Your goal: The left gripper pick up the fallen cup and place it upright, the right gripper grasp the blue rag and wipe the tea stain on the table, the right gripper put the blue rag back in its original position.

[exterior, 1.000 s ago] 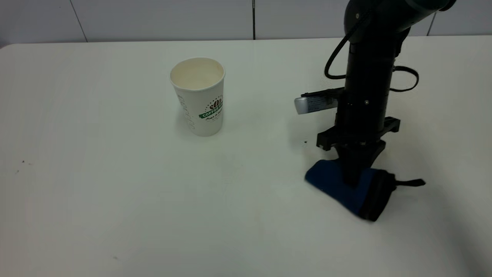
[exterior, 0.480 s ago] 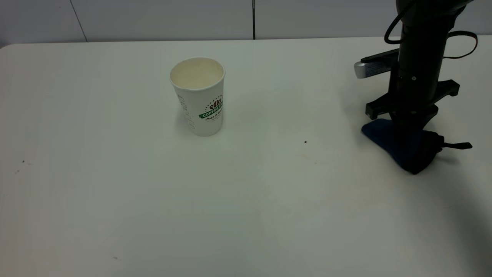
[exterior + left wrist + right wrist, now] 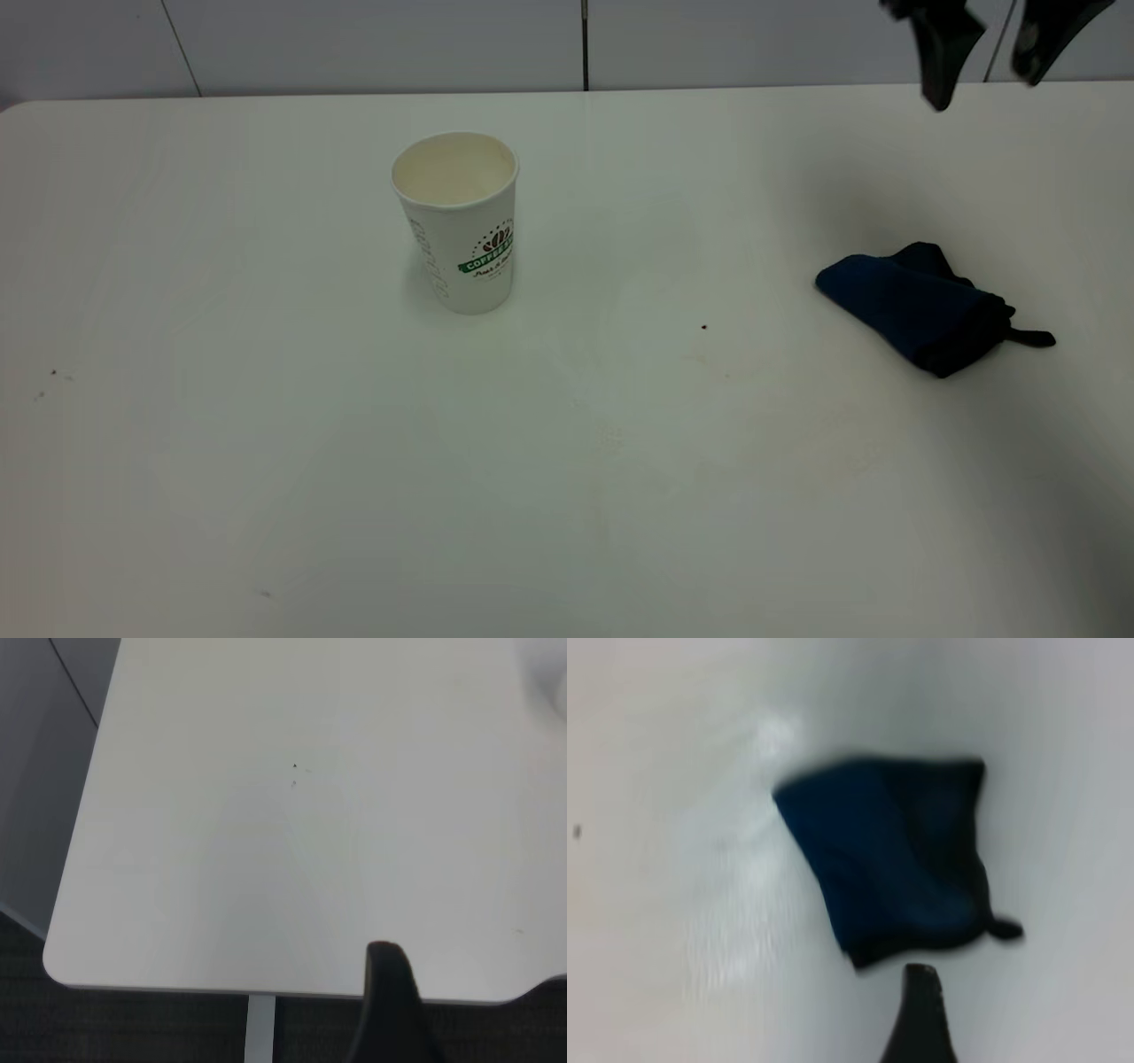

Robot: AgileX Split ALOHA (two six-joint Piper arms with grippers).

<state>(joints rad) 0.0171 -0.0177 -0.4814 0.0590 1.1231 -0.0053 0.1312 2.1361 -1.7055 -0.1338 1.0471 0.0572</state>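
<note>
The cup (image 3: 457, 223) stands upright on the table (image 3: 266, 461), left of the middle, mouth up. The blue rag (image 3: 918, 307) lies crumpled on the table at the right, loop tab pointing right; it also shows in the right wrist view (image 3: 895, 859). My right gripper (image 3: 985, 62) is open and empty, high above the table's far right, well above and behind the rag. No tea puddle shows, only a faint tan trace (image 3: 719, 365). My left gripper (image 3: 439, 979) is outside the exterior view; one finger (image 3: 386, 997) shows over the table's corner, holding nothing.
A tiny black speck (image 3: 704, 327) lies between cup and rag. A few small specks (image 3: 53, 373) lie near the left edge. A grey panelled wall runs behind the table's far edge.
My right gripper carried the rag a little farther right and back, let it go there and rose to the top right. The cup has not moved.
</note>
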